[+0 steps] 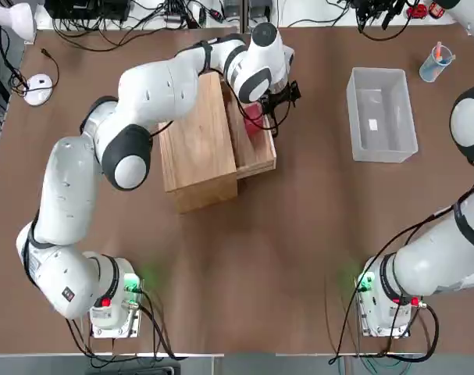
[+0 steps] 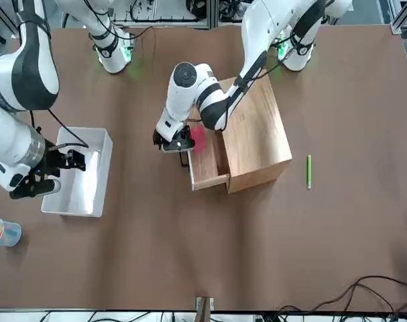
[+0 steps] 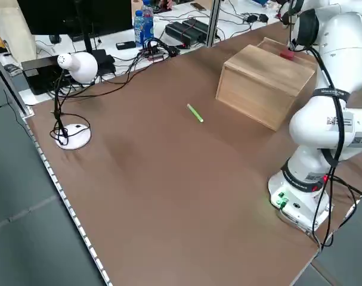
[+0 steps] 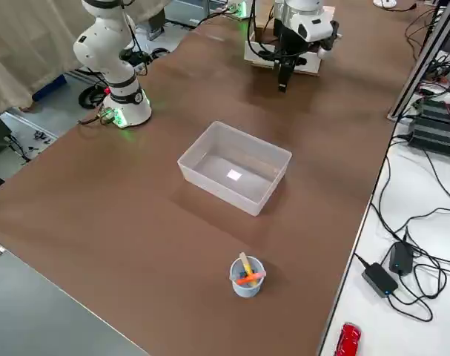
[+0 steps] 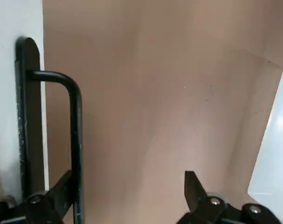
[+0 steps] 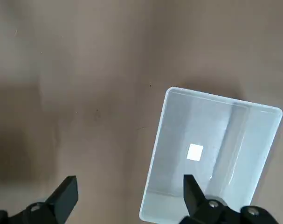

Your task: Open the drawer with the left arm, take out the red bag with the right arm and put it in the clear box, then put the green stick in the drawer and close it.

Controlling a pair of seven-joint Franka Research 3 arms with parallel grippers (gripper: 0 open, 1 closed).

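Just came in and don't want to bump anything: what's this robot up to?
The left arm's open pincer is at the handle of the drawer, which is pulled partly out with the red bag inside. The right pincer, open and empty, hangs by the clear box. The green stick lies on the table.

The drawer (image 2: 210, 180) stands open, red bag (image 2: 198, 138) inside.

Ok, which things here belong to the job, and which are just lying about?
Job: drawer, handle, red bag, clear box, green stick.
Lying about: blue cup with its sticks, lamp, bottles, red can.
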